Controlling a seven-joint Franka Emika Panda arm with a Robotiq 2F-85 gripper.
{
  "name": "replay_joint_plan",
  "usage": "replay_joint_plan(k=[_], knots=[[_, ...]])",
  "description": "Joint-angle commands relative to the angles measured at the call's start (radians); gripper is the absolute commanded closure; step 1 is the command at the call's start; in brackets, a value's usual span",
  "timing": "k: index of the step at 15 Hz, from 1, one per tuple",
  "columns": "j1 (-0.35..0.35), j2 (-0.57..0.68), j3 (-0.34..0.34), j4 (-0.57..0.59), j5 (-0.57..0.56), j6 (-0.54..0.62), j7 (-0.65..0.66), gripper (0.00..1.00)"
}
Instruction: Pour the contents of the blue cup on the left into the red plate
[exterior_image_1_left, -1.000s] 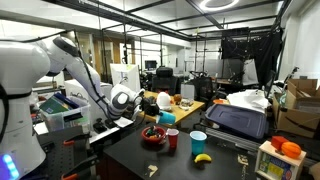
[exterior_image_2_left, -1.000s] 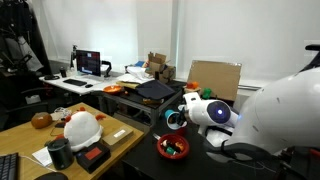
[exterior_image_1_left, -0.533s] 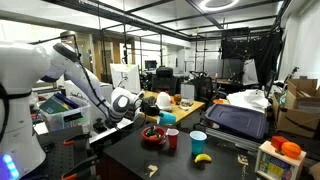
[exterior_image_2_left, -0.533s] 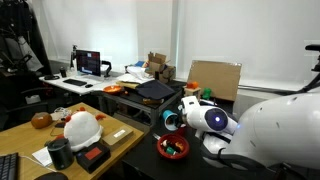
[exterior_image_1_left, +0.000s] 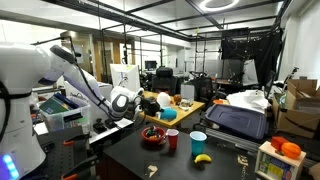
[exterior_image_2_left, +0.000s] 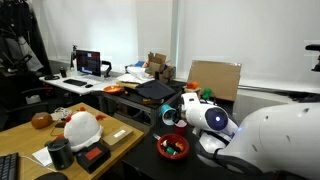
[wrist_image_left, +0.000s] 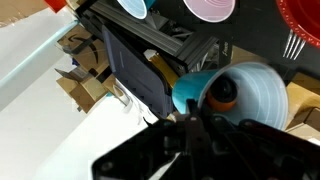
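The blue cup (exterior_image_1_left: 168, 114) hangs tipped on its side just above the red plate (exterior_image_1_left: 153, 137), with my gripper (exterior_image_1_left: 158, 112) shut on it. In the wrist view the cup's (wrist_image_left: 245, 95) mouth faces the camera, and a small orange and dark object (wrist_image_left: 222, 95) lies inside. My gripper (wrist_image_left: 195, 122) clamps the cup's wall from below. The red plate (wrist_image_left: 303, 25) shows at the top right corner there. In an exterior view the cup (exterior_image_2_left: 172, 120) sits above the plate (exterior_image_2_left: 172, 148), which holds some small items.
A small red cup (exterior_image_1_left: 172, 139), a light-blue cup (exterior_image_1_left: 198, 142) and a banana (exterior_image_1_left: 203, 157) stand beside the plate on the dark table (exterior_image_1_left: 125, 158). A black case (exterior_image_1_left: 238, 120) lies behind. A white plush toy (exterior_image_2_left: 80, 127) sits on a side desk.
The arm's upper links have shifted a little and the wrist has turned slightly. The blue cup stays gripped above the red plate.
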Motion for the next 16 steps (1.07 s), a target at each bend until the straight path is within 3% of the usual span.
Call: replay_joint_plan(k=[1, 11, 16], knots=[[0.028, 0.000, 0.000, -0.035, 0.081, 0.037, -0.072, 0.99], [0.182, 0.000, -0.022, -0.050, 0.243, 0.010, -0.292, 0.99], [0.228, 0.000, -0.069, -0.082, 0.355, 0.011, -0.384, 0.99]])
